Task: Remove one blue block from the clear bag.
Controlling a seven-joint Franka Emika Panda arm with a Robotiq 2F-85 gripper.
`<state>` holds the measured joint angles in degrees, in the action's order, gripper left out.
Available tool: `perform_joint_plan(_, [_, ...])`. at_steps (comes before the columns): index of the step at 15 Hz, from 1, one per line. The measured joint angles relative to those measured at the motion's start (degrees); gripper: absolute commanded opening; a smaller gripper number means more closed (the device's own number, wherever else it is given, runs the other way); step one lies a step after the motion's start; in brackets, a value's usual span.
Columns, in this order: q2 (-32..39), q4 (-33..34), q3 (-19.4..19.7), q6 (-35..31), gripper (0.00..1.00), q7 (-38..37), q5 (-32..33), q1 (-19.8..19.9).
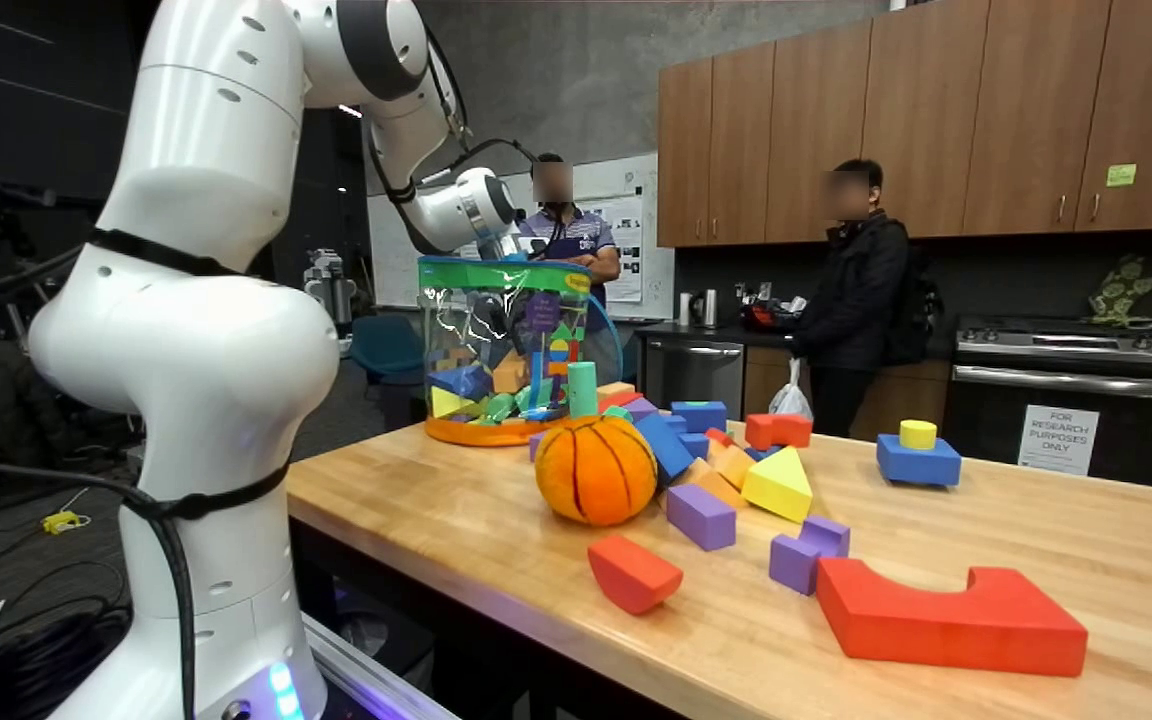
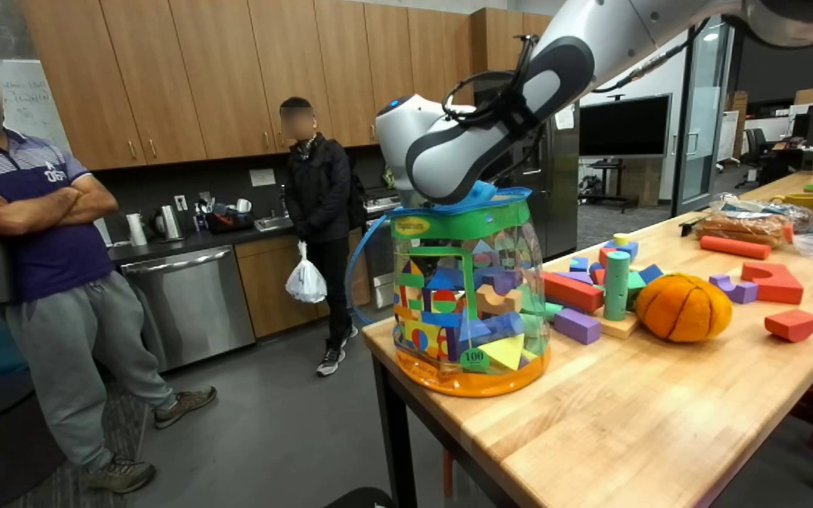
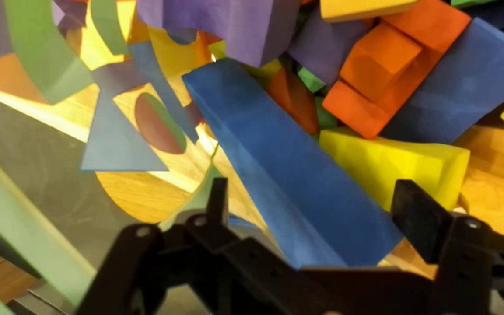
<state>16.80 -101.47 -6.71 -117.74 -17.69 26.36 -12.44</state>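
Observation:
The clear bag (image 1: 496, 278), boxy with a green top band and orange base, stands upright at the table's end in both exterior views, full of multi-coloured blocks. The arm reaches down through its top, so my gripper (image 3: 311, 186) is inside. In the wrist view a long blue block (image 3: 295, 162) lies slantwise between the spread fingers. The right finger (image 3: 420, 218) is at or very near the block's side; whether they touch I cannot tell. A gap shows between the left finger (image 3: 218, 197) and the block. The block's near end runs behind the gripper's body.
A yellow block (image 3: 396, 166) lies against the blue one, with orange blocks (image 3: 379, 65) and a purple block (image 3: 256, 30) beyond. The bag's printed wall is close on the left. Outside, an orange ball (image 1: 596, 470) and loose blocks lie on the table (image 1: 416, 480). Two people stand nearby.

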Motion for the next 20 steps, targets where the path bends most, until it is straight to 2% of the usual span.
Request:
perform_joint_plan(2, [0.0, 0.0, 0.0, 0.0, 0.43, 0.0, 0.0, -0.18])
perform_joint_plan(4, [0.0, 0.0, 0.0, 0.0, 0.3, 0.0, 0.0, -0.31])
perform_joint_plan(9, [-0.05, 0.11, 0.02, 0.0, 0.18, 0.06, 0.01, -0.33])
perform_joint_plan(11, [-0.38, 0.08, 0.02, -0.09, 0.01, 0.09, 0.01, -0.42])
perform_joint_plan(19, [-8.57, -2.15, 0.01, -3.55, 0.0, -1.9, 3.7, -0.67])
perform_joint_plan(20, [-9.86, -2.58, 0.01, -3.83, 0.26, -2.33, 4.37, -0.65])
